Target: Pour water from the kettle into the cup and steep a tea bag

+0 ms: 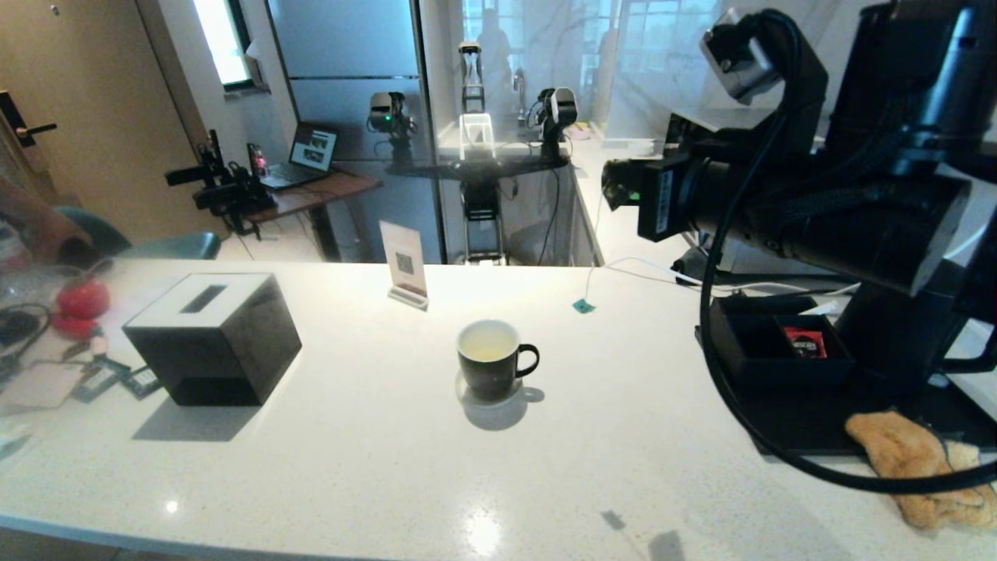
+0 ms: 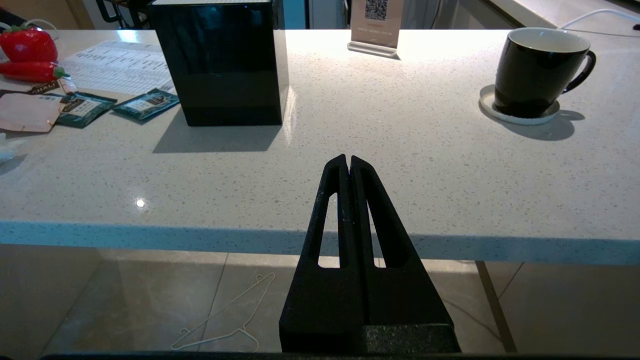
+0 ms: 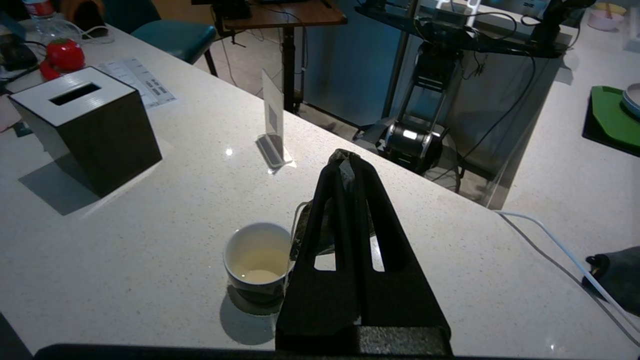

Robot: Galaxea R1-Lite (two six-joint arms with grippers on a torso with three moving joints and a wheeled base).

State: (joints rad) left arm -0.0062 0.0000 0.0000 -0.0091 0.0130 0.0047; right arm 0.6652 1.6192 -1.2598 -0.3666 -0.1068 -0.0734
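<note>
The black cup (image 1: 497, 358) with a white inside stands on a round coaster (image 2: 520, 117) mid-counter and holds pale yellowish liquid (image 3: 260, 262). My right gripper (image 3: 346, 162) is raised above the counter just right of the cup, shut on a dark tea bag (image 3: 304, 232) that is held at its fingertips, well above the rim. In the head view that gripper (image 1: 614, 183) is high up, and a string drops from it to a small green tag (image 1: 583, 306). My left gripper (image 2: 348, 160) is shut and empty over the counter's front edge. My right arm covers where the kettle might be.
A black box with a slotted white top (image 1: 214, 339) stands to the left. A card stand (image 1: 405, 269) is behind the cup. A black tray with a red packet (image 1: 806, 341) and a tan cloth (image 1: 911, 460) lie at the right. Tea packets (image 2: 145, 102) and a red toy (image 1: 82, 300) are far left.
</note>
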